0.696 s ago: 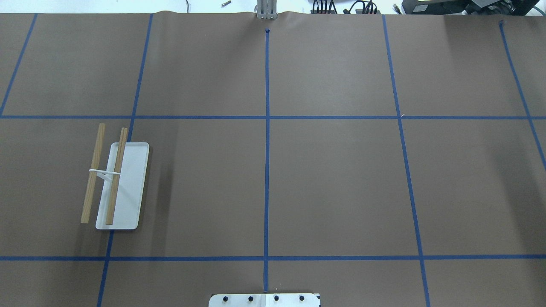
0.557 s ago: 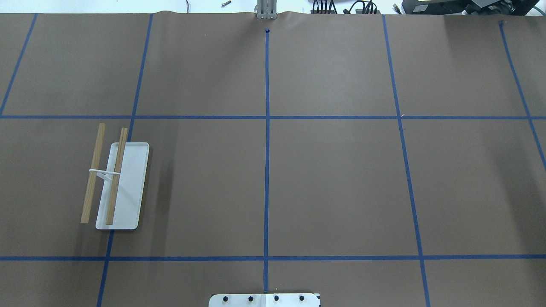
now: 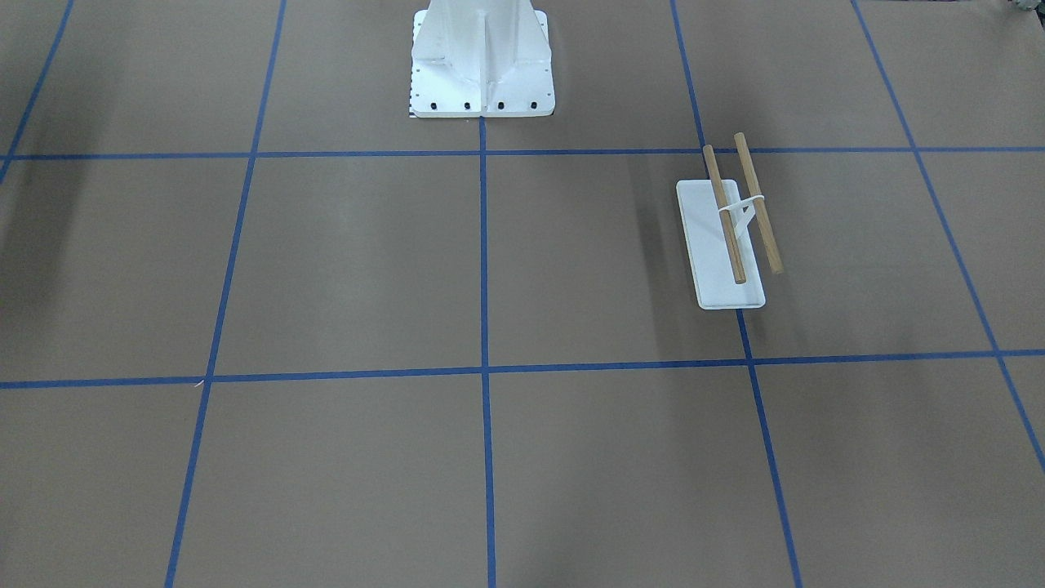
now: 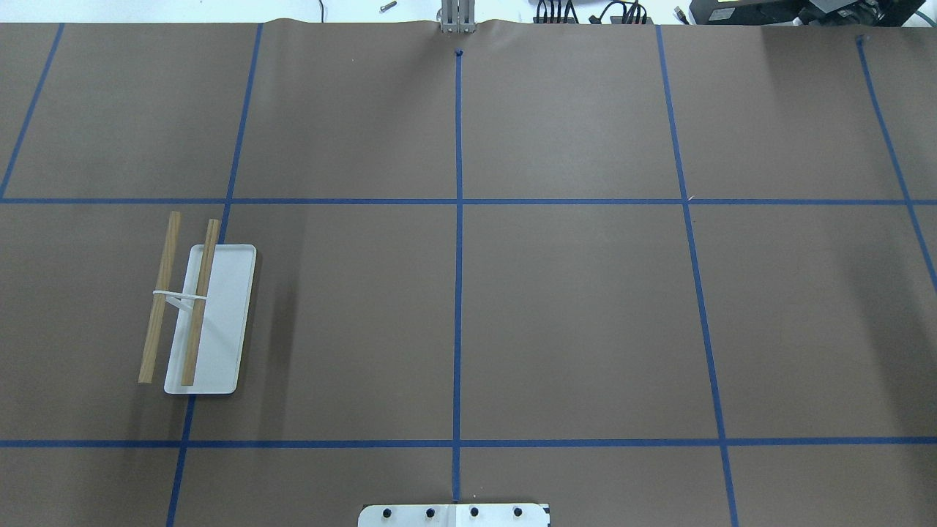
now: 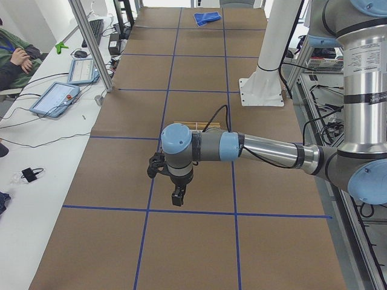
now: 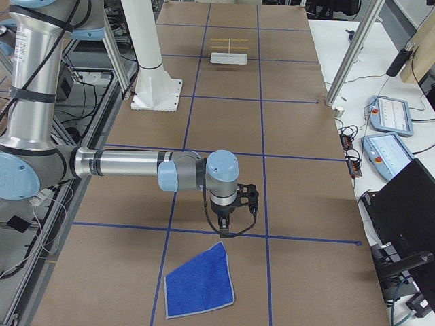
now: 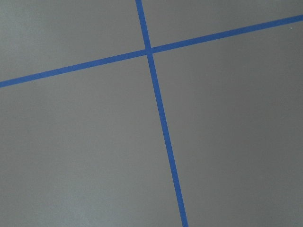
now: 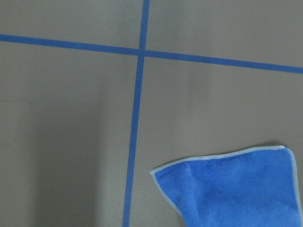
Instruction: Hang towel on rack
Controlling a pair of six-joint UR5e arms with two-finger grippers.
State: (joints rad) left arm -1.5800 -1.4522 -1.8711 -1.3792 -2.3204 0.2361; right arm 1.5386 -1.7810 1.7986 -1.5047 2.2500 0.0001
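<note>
See the towel (image 6: 199, 280) lying flat on the surface (image 4: 571, 315) at its right end, near the right tool (image 6: 228, 221) poised above. Spot the rack (image 4: 201, 315) upright toward the left end, the left tool (image 5: 177, 198) hanging nearer that end. Cannot tell either tool's state, open or closed.

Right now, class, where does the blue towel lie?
In the exterior right view the towel lies flat at the table's near end, close to the right pincer, far from the rack.
</note>
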